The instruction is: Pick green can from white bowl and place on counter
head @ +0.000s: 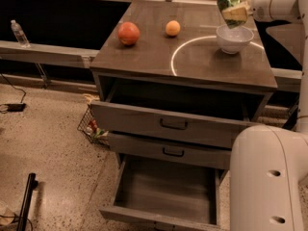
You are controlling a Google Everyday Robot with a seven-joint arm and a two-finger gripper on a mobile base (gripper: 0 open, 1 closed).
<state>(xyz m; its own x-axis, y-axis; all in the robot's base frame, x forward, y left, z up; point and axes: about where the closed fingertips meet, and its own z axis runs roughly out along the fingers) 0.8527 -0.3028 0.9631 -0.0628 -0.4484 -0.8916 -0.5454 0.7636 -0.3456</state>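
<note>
The green can [226,0] hangs tilted in the air just above the white bowl [234,38], clear of its rim. My gripper [233,11] comes in from the right and is shut on the can, its pale fingers [235,15] wrapped round the can's lower part. The bowl stands at the far right of the dark counter [192,57], on the thin white curved line, and nothing shows inside it.
A red fruit [128,33] and a smaller orange fruit [173,28] lie on the counter's back left. The top drawer [168,121] and bottom drawer [166,191] are pulled open. My white arm [267,177] fills the lower right. A wire basket [94,126] sits on the floor.
</note>
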